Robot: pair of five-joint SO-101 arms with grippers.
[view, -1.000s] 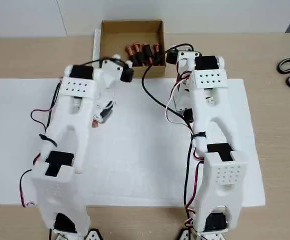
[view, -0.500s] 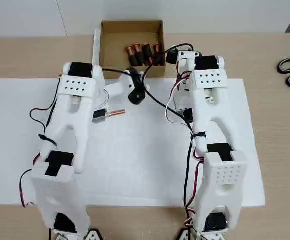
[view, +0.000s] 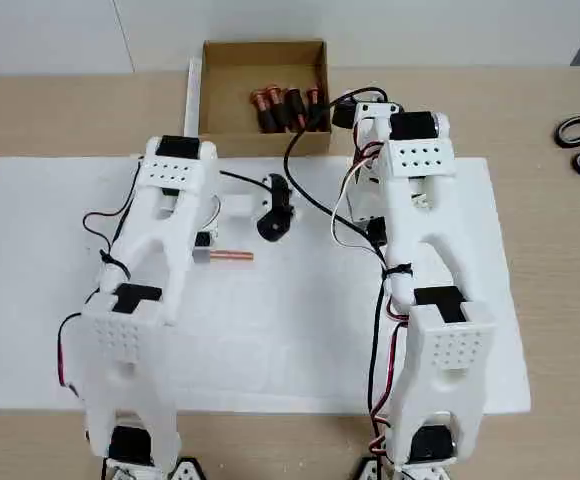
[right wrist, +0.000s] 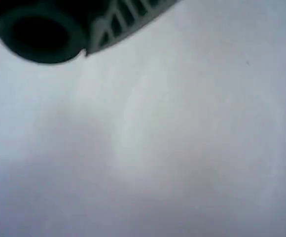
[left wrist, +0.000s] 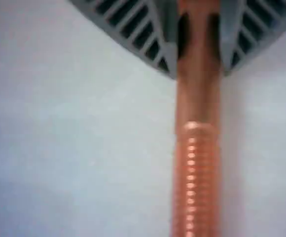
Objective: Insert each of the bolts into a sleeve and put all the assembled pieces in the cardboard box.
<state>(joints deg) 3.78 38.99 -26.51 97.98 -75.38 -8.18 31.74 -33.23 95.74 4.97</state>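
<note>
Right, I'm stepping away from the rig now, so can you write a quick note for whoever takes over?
Left pincer: shut on a copper bolt, held level over the white mat, free end toward the right arm.
Right pincer: appears shut on a black sleeve, above the mat.
Cardboard box: four assembled pieces lie at its right side.
Done: those four.
Left: push this bolt into the sleeve, then put that piece in the box.
</note>
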